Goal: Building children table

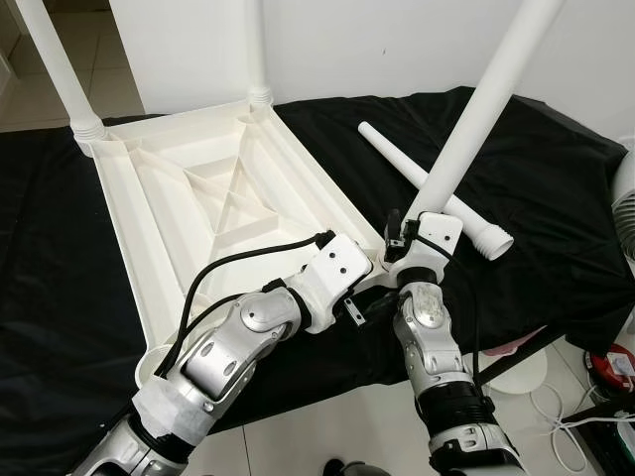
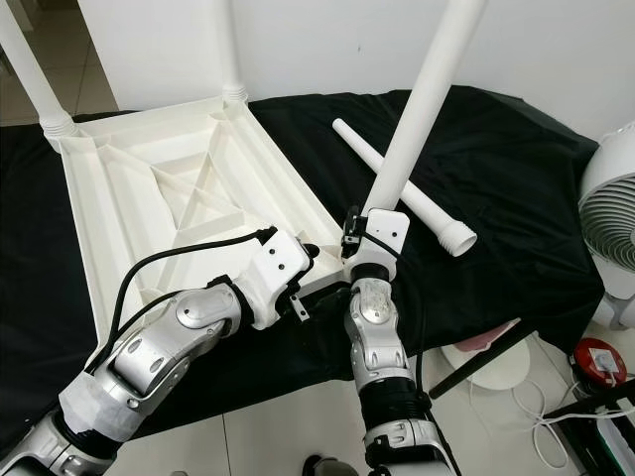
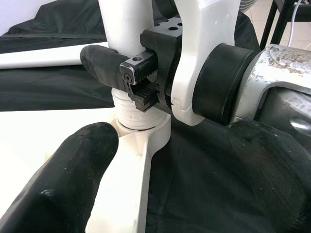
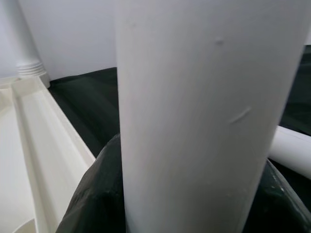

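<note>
Tabletop [image 1: 213, 188], white plastic, lies upside down on black cloth [image 1: 556, 198], ribbed underside up, spanning the 9-to-12 o'clock part of the head views. Two legs already stand in its far corners: one at 11 o'clock [image 1: 60, 69], one at 12 o'clock [image 1: 256, 50]. Third leg [image 1: 486, 99] is in the right gripper [image 1: 409, 241], clamped just above the leg's threaded end; fingers [image 3: 104, 63] are closed around the tube, one black pad pressed to each side in the right wrist view. Leg leans up toward 1 o'clock, its threaded end seated at the corner socket [image 3: 143, 133] nearest the robot, at centre. Right forearm rises almost vertically from 5 o'clock, wrist bent to follow the leg's tilt. Left arm comes in from 7 o'clock, elbow bent, forearm low over the tabletop's near edge; left gripper [image 3: 180, 194] is open, fingers spread wide either side of the socket corner, touching nothing visible. Fourth leg [image 1: 437, 193] lies loose on the cloth at 2 o'clock, just behind the held leg. Fan [image 2: 610, 228] stands at 3 o'clock.
</note>
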